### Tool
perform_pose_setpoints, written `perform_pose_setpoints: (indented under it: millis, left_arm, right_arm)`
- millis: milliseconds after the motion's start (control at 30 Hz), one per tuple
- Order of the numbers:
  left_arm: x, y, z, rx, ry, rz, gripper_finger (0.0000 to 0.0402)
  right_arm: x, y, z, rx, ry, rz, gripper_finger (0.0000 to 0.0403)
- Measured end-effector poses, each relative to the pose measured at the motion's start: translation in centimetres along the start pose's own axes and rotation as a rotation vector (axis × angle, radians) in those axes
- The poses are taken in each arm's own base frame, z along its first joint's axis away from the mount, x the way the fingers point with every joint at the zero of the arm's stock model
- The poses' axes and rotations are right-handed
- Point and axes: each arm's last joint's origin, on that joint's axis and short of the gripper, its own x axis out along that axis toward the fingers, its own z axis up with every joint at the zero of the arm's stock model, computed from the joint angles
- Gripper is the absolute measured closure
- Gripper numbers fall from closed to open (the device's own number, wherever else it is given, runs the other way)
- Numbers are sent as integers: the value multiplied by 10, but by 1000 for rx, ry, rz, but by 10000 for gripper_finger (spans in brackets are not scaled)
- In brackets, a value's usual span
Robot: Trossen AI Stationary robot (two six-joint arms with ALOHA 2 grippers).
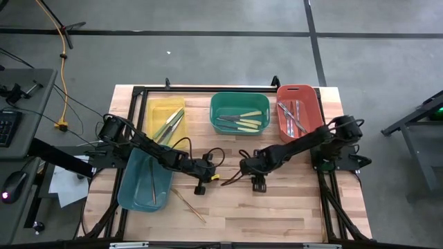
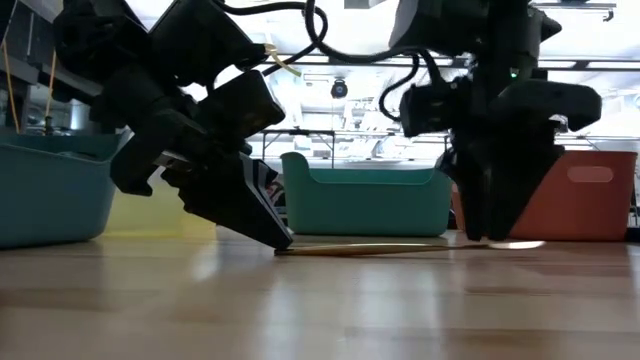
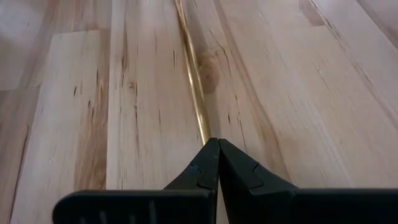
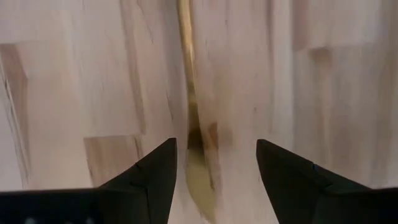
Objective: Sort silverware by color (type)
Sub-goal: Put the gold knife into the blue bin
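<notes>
A thin gold-coloured utensil (image 2: 400, 248) lies flat on the wooden table between my two grippers. My left gripper (image 3: 214, 142) is shut, slants down from the table's left and has its tip at the utensil's left end (image 2: 280, 243). My right gripper (image 4: 216, 146) points almost straight down over the utensil's wider right end (image 4: 200, 180). It is open, with one finger on each side of that end, touching nothing that I can see. The yellow bin (image 1: 151, 111), green bin (image 1: 239, 95), red bin (image 1: 297, 88) and teal bin (image 1: 128, 190) each hold silverware. My left gripper meets the gold utensil's thin left end (image 3: 205, 132) with the tips of its shut fingers, slanting down from the table's left, in line with the utensil. Whether the end is pinched in the seam or pressed down on, I cannot tell. The utensil lies flat on the table.
A tan utensil (image 1: 188, 205) lies loose on the table near the front edge, beside the teal bin. The yellow, green and red bins stand in a row along the far edge. Bare table spreads in front of both grippers.
</notes>
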Motion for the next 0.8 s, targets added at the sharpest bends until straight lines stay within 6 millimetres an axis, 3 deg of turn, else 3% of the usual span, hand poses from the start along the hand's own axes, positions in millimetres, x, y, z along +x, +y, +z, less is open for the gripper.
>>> perform_pose_setpoints:
  millis: [367,467,700,800]
  left_arm:
    - [0,0,0,0,-3,0,401]
    - [0,0,0,-1,-3,0,401]
    - [0,0,-2,-2,12,3,402]
    - [1,0,-1,-9,3,2,402]
  right_arm:
    - [18,1,-2,13,70,-11,212]
    - [18,0,-4,22,74,-39,252]
    - [19,-1,-5,19,87,-66,388]
    - [19,-1,-6,22,90,-63,392]
